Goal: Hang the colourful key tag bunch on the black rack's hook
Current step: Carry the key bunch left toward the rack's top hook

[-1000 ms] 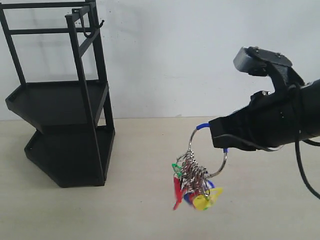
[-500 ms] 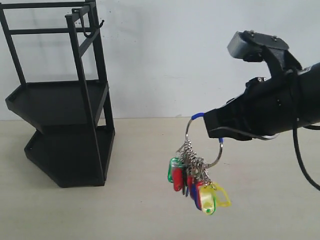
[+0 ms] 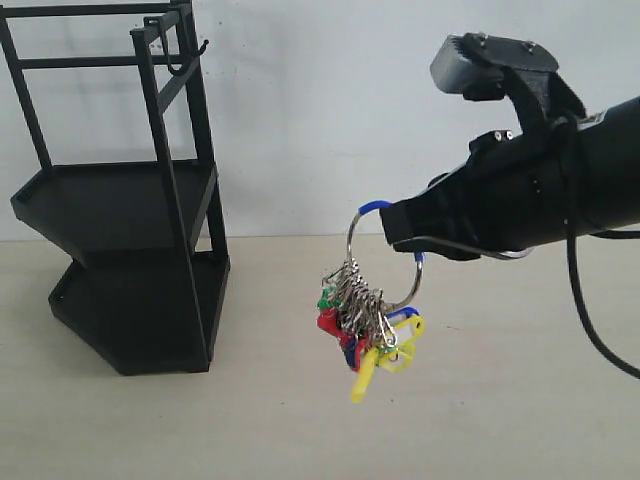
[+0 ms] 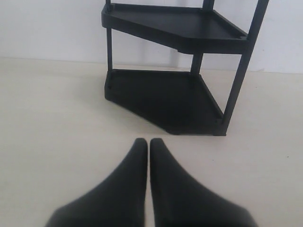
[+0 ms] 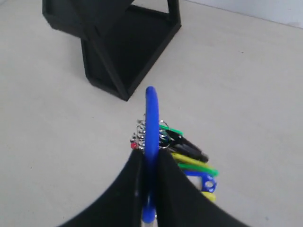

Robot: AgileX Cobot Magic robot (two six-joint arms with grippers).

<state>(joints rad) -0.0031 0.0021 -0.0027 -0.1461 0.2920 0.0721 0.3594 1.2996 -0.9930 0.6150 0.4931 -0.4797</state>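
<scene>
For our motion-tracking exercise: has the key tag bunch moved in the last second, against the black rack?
Yes. The key tag bunch, held by the right end effector, rose and shifted left, toward the black rack.

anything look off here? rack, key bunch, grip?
Nothing stands out. The black rack stands upright on the table, its hook bare. The key tag bunch hangs clear of the table from its ring, pinched at the blue sleeve by the right gripper jaws. The left gripper is shut and empty.
</scene>
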